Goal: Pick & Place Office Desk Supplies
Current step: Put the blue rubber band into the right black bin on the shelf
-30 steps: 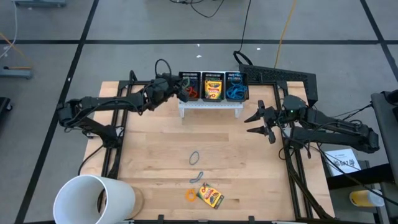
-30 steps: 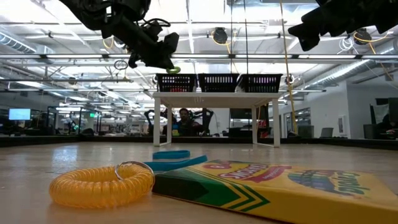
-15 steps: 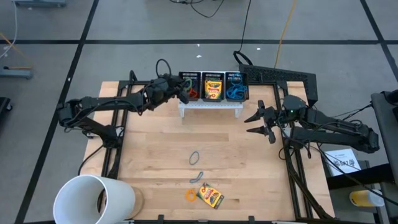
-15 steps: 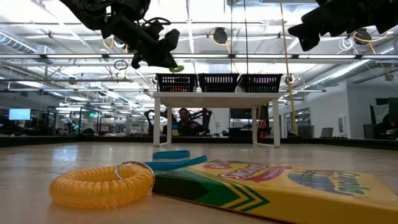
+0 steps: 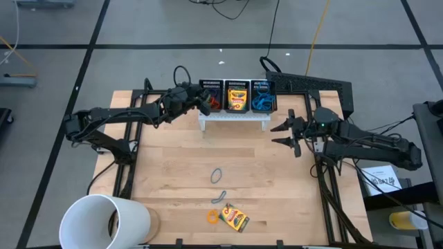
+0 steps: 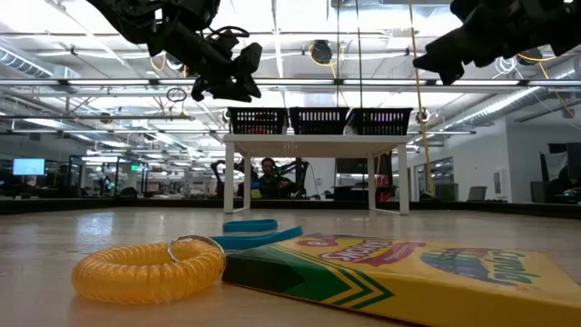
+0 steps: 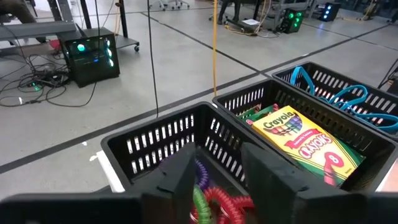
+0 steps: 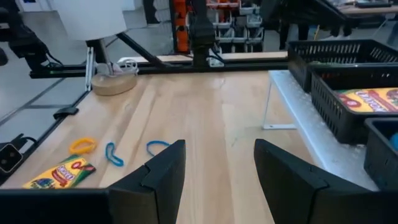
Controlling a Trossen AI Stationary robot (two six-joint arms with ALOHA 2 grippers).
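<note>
Crayon box (image 5: 234, 218) flat on the table near its front edge, well apart from the three mesh bins (image 5: 211, 88) on the white shelf (image 5: 235, 117) at the back. Just beside it, an orange coil (image 5: 212, 216). A little farther back, a blue band (image 5: 218, 197) and a dark loop (image 5: 217, 175), both loose on the wood.

Left gripper (image 5: 202, 102) hovering over the left bin, fingers apart, nothing clamped between them. Below it, inside that bin, green, red and purple coils (image 7: 208, 202). Right gripper (image 5: 275, 136) raised above the table's right side, fingers apart and empty, facing toward the loose items. Large white cup (image 5: 104, 221) standing upright at the front left corner.

Possible trouble from here:
- Box lying flat, so little edge to catch. Likely to slide or spin under the fingers rather than lift.
- Orange coil close enough to the box to be dragged along or nudged away by a wide approach.
- Thin bands easily missed by the fingers or flicked off the table.
- A coil possibly springing back out of the already filled left bin, or snagging on a finger as the left arm lifts away.

Box's long axis diagonal to the table edges, running from near the orange coil toward the front right. Printed face up. In the low view, green-striped end toward the coil. Which end holds the flap, not clear.
</note>
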